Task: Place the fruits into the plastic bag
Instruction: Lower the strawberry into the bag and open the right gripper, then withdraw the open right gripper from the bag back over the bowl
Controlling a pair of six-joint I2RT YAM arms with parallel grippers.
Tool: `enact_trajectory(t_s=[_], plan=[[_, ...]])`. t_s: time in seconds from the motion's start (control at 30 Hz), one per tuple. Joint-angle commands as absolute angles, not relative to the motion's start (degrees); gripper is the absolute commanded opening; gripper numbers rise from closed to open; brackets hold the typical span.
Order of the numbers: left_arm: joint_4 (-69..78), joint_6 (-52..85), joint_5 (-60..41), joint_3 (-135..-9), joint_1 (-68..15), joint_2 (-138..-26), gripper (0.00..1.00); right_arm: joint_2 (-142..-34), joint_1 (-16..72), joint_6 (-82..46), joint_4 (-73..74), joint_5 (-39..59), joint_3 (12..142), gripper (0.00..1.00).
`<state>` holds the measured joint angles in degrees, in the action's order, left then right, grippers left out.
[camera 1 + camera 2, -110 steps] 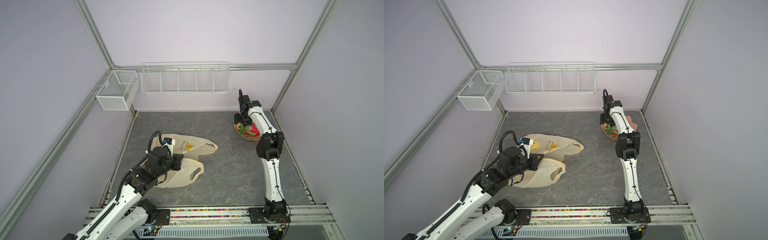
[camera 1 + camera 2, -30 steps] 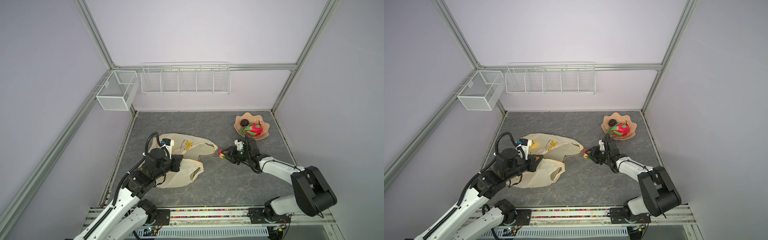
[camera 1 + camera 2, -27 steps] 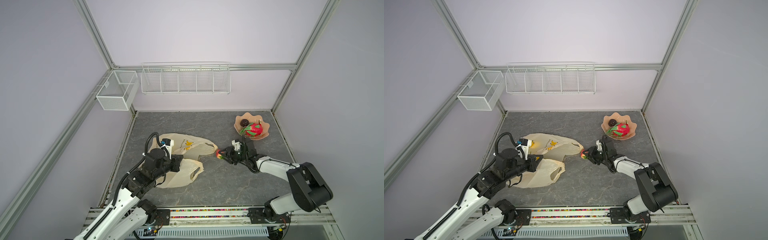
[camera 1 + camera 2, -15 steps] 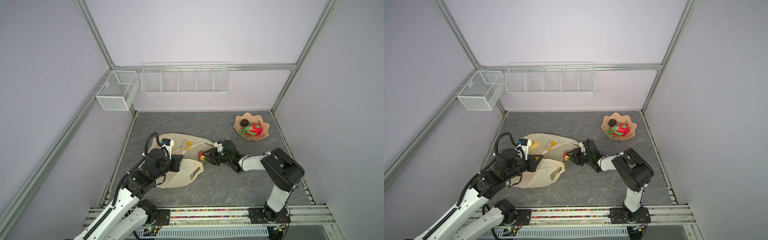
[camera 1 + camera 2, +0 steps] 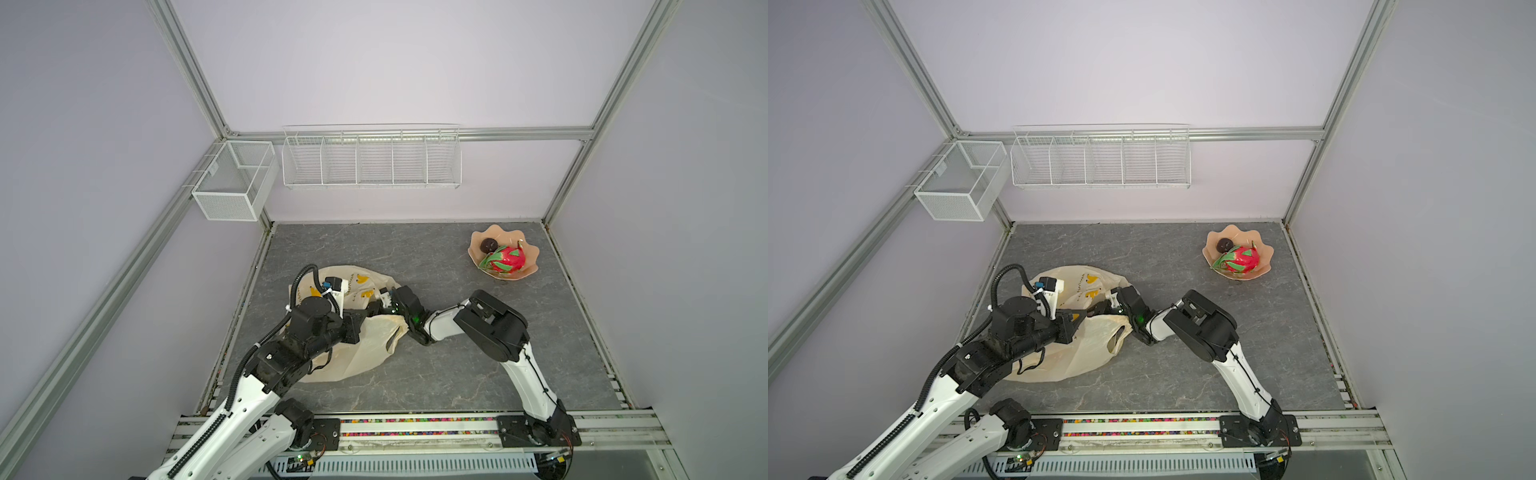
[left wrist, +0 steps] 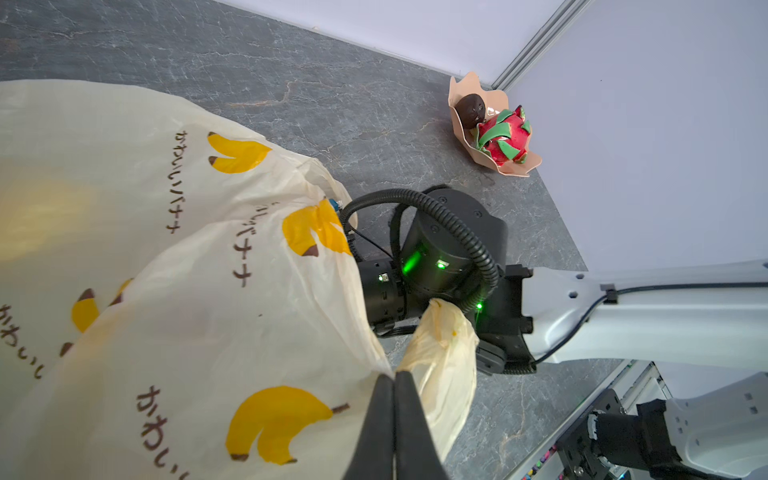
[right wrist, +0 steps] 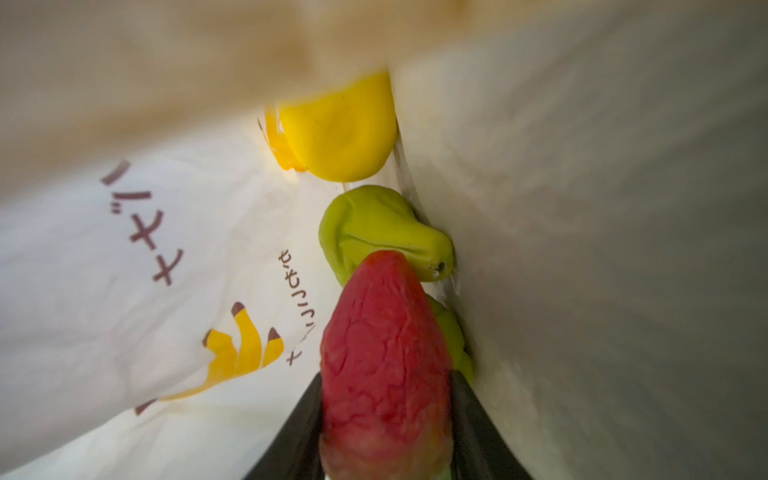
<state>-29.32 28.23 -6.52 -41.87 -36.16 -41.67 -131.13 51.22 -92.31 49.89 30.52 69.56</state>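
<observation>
The left claw (image 6: 394,386) pinches the bag (image 6: 166,249) near the left edge of the bench (image 5: 457,374), propping its mouth open so the right claw (image 7: 386,415), inside, can deposit its gripped strawberry (image 7: 382,332).

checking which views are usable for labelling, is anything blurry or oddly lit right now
Right wrist view: inside the plastic bag, light glows through it; the strawberry in the right pincer is soft, near folds smeared. Left wrist view: sharp, evenly lit. Both top views: even light, frame posts splayed.
</observation>
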Motion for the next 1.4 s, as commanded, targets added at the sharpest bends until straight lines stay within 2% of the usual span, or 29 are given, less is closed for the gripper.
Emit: enact_trajectory(t_s=[0.0, 0.1, 0.17, 0.23, 0.3, 0.73, 1.03, 1.37], plan=[[-28.13, 28.64, -7.16, -41.76, -36.04, -41.80, 0.00, -132.21, 52.46, -96.78, 45.54, 32.51, 74.25, 0.49], [-27.96, 28.56, -7.01, -41.75, -36.04, -41.77, 0.00, -132.33, 53.00, -95.65, 41.94, 33.63, 75.73, 0.75], [-28.03, 28.56, -6.78, -41.75, -36.04, -41.66, 0.00, -131.44, 52.80, -96.05, 42.41, 33.20, 73.92, 0.88], [-28.25, 28.60, -6.44, -41.62, -36.04, -41.28, 0.00, -129.63, 52.01, -96.15, 43.36, 32.01, 70.87, 0.96], [-28.38, 28.63, -6.16, -41.40, -36.04, -40.89, 0.00, -127.73, 51.23, -95.65, 43.55, 31.48, 68.39, 0.99], [-25.51, 28.76, -8.18, -41.20, -36.04, -42.89, 0.00, -110.97, 46.55, -85.27, 28.55, 28.05, 57.84, 0.92], [-21.17, 28.66, -11.40, -42.17, -36.61, -48.11, 0.00, -92.40, 43.73, -75.47, 1.03, 15.32, 53.04, 0.88], [-21.13, 28.79, -11.12, -41.09, -36.74, -47.45, 0.00, -81.22, 33.98, -54.62, -30.93, 5.09, 62.78, 0.88]])
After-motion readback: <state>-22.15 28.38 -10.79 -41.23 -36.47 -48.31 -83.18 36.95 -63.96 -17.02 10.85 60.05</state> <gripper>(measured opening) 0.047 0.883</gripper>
